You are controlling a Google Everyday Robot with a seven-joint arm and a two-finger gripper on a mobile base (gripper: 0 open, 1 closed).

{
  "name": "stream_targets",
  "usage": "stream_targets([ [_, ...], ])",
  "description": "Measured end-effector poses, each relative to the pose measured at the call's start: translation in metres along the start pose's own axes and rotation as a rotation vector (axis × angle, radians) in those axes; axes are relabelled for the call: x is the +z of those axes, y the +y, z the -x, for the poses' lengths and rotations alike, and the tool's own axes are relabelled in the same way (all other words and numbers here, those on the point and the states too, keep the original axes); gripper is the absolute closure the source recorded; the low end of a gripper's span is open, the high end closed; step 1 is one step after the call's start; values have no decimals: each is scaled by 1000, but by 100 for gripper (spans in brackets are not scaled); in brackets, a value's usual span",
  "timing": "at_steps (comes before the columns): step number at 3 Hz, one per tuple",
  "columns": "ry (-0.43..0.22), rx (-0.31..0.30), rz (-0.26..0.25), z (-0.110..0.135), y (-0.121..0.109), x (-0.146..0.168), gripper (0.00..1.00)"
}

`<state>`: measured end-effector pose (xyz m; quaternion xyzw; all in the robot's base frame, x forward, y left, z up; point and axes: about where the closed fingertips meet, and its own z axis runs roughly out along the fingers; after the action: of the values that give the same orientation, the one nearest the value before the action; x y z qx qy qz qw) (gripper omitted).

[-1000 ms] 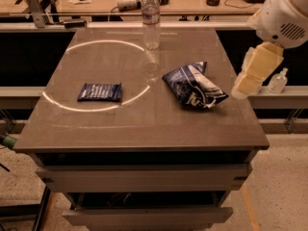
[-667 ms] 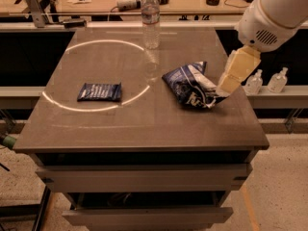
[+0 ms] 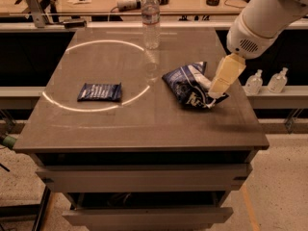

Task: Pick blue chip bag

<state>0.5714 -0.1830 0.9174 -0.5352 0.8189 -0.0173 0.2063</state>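
Gripper at the blue chip bag's edge

The blue chip bag (image 3: 185,83) lies crumpled toward 3 o'clock on the table (image 3: 144,129). The gripper (image 3: 212,99) points down at the bag's 4 o'clock edge, its tip touching or just above the foil; how far it is open cannot be told. A flat packet (image 3: 99,91) lies at 9 o'clock and a bottle (image 3: 150,18) stands at 12.

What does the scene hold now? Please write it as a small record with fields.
target: blue chip bag, crumpled, lying on the right part of the table
gripper: gripper low at the bag's right end, arm coming from the right
other packet: small flat blue packet, left part of the table, apart from the bag
bottle: clear water bottle, upright near the far edge
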Motion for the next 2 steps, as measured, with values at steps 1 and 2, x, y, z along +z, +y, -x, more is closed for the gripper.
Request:
stream_targets([
  [1,19,0,32,-2,1,17,0],
  [2,29,-14,59,-1,6,32,0],
])
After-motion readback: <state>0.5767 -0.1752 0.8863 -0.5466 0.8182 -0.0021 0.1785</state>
